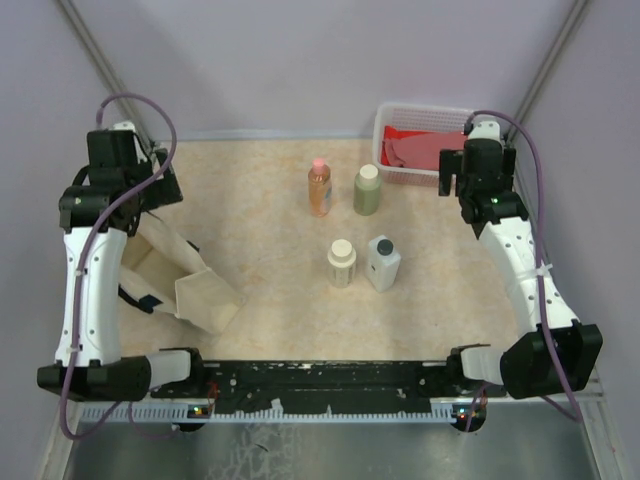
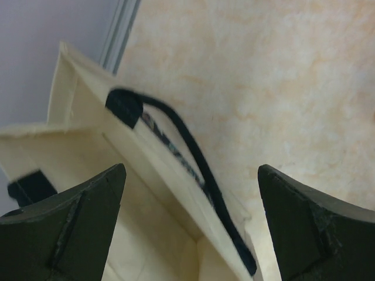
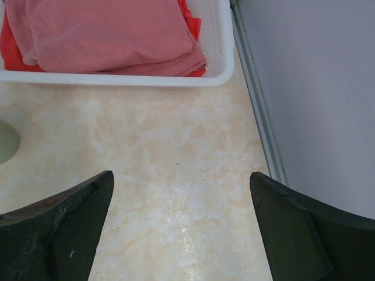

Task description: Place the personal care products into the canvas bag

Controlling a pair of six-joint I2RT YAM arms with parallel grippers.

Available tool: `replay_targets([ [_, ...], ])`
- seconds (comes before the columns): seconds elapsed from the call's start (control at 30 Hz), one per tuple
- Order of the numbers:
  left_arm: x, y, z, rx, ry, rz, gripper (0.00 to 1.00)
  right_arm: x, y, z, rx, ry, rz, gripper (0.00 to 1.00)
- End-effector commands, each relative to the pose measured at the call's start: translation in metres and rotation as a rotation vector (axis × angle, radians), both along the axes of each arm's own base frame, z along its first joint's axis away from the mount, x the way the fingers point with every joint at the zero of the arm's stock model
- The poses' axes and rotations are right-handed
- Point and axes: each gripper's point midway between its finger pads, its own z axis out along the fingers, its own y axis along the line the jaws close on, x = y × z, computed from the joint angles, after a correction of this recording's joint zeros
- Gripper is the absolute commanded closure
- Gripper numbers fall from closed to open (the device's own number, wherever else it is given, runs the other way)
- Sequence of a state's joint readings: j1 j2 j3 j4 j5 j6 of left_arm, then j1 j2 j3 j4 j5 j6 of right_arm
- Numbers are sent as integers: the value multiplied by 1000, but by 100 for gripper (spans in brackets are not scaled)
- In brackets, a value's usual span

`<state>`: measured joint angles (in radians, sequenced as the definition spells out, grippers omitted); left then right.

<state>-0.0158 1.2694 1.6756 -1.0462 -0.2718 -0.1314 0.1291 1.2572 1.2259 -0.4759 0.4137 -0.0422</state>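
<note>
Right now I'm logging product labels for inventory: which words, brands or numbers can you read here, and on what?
No text can be read anywhere.
Orange bottle, green bottle, cream bottle, white bottle: too small to show any label.
Bag: patterned strip beside the strap, blurred.

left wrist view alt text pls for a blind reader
A beige canvas bag, mouth open, fills the lower left under the left gripper, a dark strap handle curving across its rim. Marbled tan table lies to the right; the jaws stand wide apart.

Bright, even, soft light with faint shadows; wrist views blur close up; overhead view sharp.
</note>
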Motion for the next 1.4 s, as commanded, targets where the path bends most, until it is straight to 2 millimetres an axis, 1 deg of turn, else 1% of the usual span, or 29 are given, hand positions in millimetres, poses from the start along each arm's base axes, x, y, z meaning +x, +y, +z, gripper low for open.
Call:
replay_targets([
  [0.0, -50, 4, -37, -69, 143, 140, 0, 8, 6, 23, 6, -52, 23, 1],
  [0.17, -73, -5, -48, -122, 212, 130, 0, 12, 13, 16, 41, -42, 46, 1],
  [0.3, -96, -2, -59, -110, 277, 153, 0, 13, 17, 10, 60, -32, 58, 1],
  [0.43, -116, 0, -79, -105, 341, 187, 0, 13, 21, 5, 78, -30, 73, 1],
  [0.53, -126, 1, -96, -106, 385, 212, 0, 14, 23, 3, 88, -27, 83, 1],
  [0.6, -127, 2, -102, -113, 390, 237, 0, 15, 25, 3, 92, -27, 88, 1],
  [0.7, -121, 1, -111, -116, 390, 235, 0, 15, 26, 3, 97, -27, 94, 1],
  [0.77, -113, -1, -122, -125, 401, 223, 0, 15, 27, 3, 97, -27, 95, 1],
  [0.87, -108, -4, -143, -138, 443, 226, 0, 15, 25, 2, 90, -24, 93, 1],
  [0.93, -110, -3, -157, -134, 475, 235, 0, 14, 24, 2, 83, -24, 93, 1],
  [1.03, -120, 6, -178, -102, 528, 267, 0, 12, 22, 2, 70, -23, 87, 1],
  [1.13, -122, 9, -186, -115, 532, 285, 0, 11, 20, 2, 60, -22, 83, 1],
  [1.27, -121, 14, -186, -133, 508, 313, 0, 12, 21, 2, 60, -23, 87, 1],
  [1.37, -114, 2, -195, -215, 510, 287, 0, 13, 26, 3, 86, -27, 101, 1],
])
